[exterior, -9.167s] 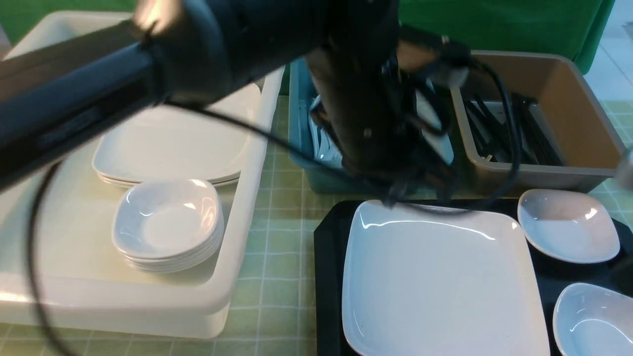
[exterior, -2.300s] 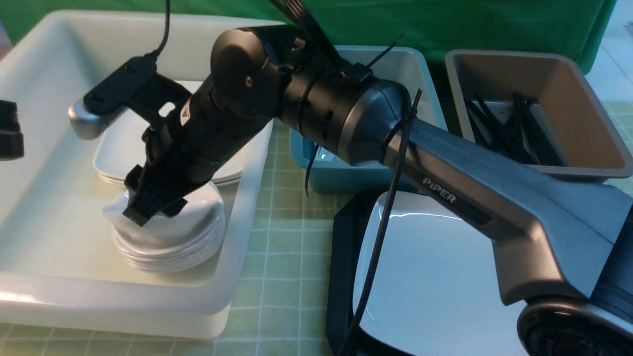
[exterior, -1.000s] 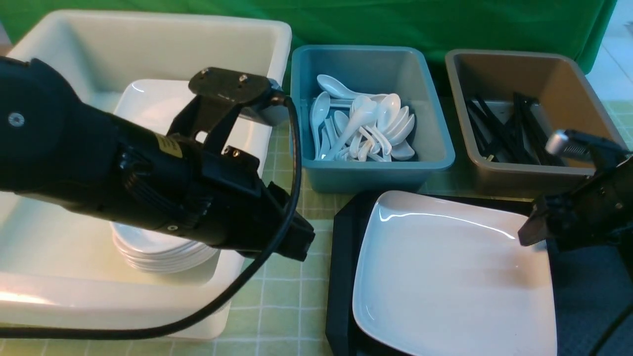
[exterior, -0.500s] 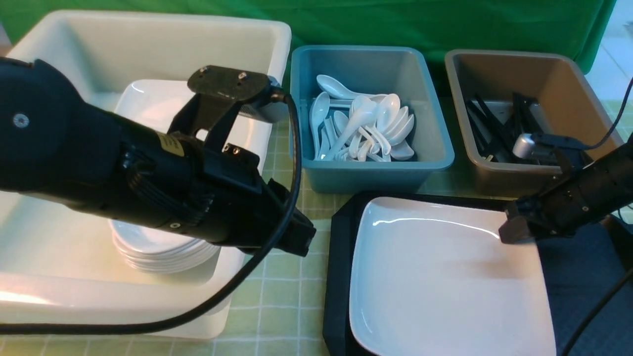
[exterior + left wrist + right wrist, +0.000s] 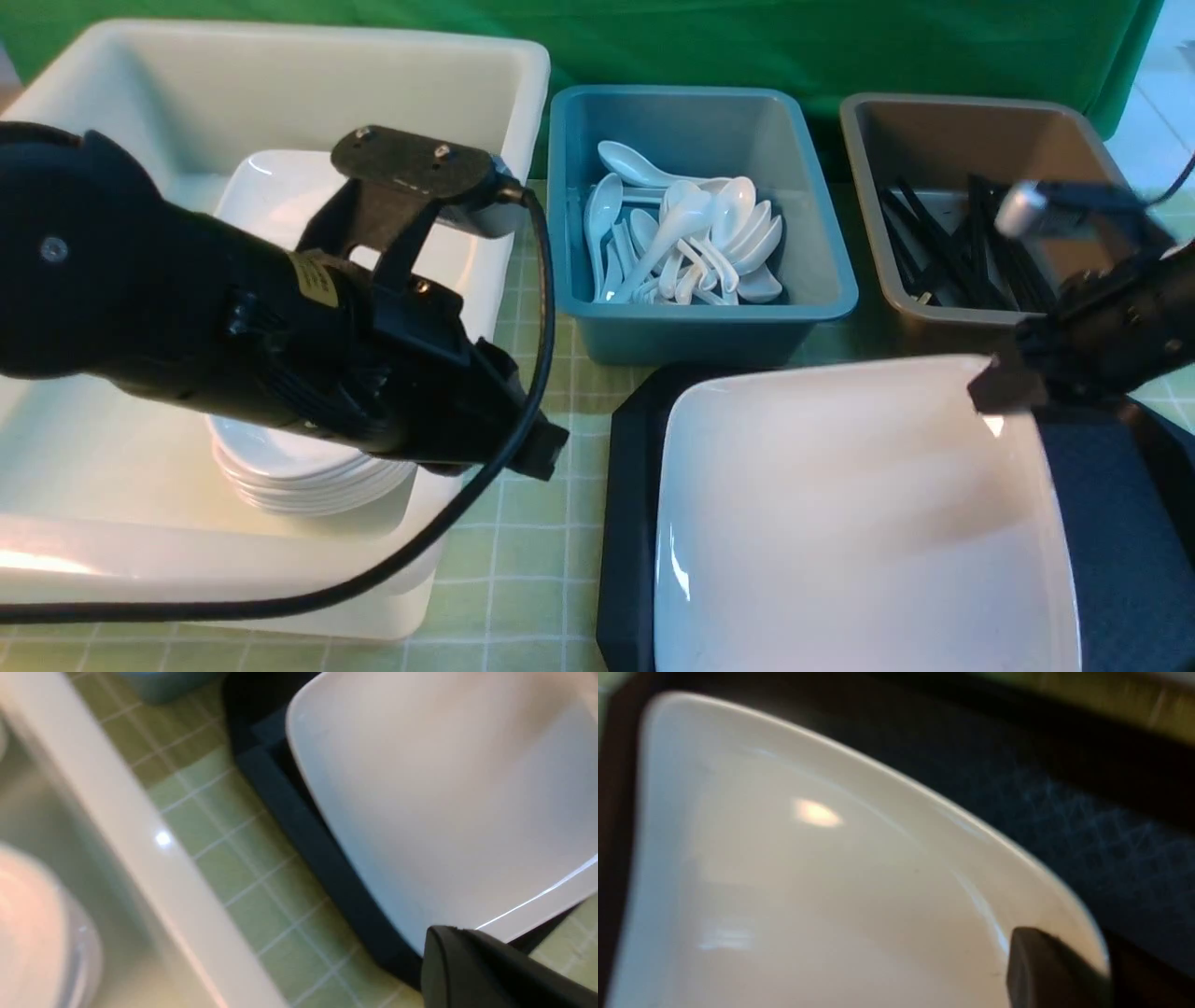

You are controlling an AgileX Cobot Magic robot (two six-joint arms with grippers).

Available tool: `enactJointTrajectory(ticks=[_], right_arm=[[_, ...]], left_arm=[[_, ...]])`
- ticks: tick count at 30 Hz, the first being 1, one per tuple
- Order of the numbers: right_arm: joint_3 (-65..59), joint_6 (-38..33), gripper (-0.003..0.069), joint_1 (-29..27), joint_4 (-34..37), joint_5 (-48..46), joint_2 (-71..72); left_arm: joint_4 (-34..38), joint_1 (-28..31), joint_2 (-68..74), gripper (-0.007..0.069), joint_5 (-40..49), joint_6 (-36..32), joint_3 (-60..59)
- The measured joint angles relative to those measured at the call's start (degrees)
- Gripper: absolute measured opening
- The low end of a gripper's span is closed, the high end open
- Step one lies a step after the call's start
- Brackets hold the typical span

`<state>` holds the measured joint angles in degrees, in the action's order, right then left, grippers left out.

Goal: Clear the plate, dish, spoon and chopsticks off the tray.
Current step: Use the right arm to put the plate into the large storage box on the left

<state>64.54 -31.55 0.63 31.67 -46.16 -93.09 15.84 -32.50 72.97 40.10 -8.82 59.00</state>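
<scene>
The large white plate [image 5: 840, 523] lies on the black tray [image 5: 624, 523], tilted, with its far right corner raised. My right gripper [image 5: 994, 392] is shut on that corner; in the right wrist view the rim of the plate [image 5: 808, 882] sits between the right gripper's [image 5: 1106, 956] fingers above the tray [image 5: 1087, 826]. My left gripper [image 5: 541, 453] hovers over the table left of the tray and looks shut and empty; it is also in the left wrist view [image 5: 448, 947], near the plate [image 5: 444, 788] and the tray's rim [image 5: 289, 821]. No spoon, chopsticks or small dish shows on the tray.
A big white tub [image 5: 467, 280] at the left holds stacked plates and a stack of small dishes [image 5: 308, 471]. A blue tub [image 5: 700, 322] holds several white spoons. A brown tub [image 5: 952, 322] holds black chopsticks. My left arm spans the white tub.
My right gripper has risen with the plate's far right corner, tipping the plate up. My left gripper has drawn back to the left.
</scene>
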Motion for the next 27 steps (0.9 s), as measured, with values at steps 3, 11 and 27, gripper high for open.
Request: enactJointTrajectory(ticks=[3,11,27], right_arm=[[0.0,0.4,0.0036,0.1,-0.1,-0.5,5.9],[3.3,1.0,0.0023,0.1,-1.6,-3.7,11.1],[31.1,5.4,0.0024,7.7,-1.4,-4.8,8.4]], left_arm=[[-3.0,0.0,0.0,-0.0016,-0.6,2.2,0.7],[-7.3,0.5,0.0,-0.0016,-1.4,4.7,5.2],[-6.8,24.9,0.0,-0.0016,0.7,2.9,9.1]])
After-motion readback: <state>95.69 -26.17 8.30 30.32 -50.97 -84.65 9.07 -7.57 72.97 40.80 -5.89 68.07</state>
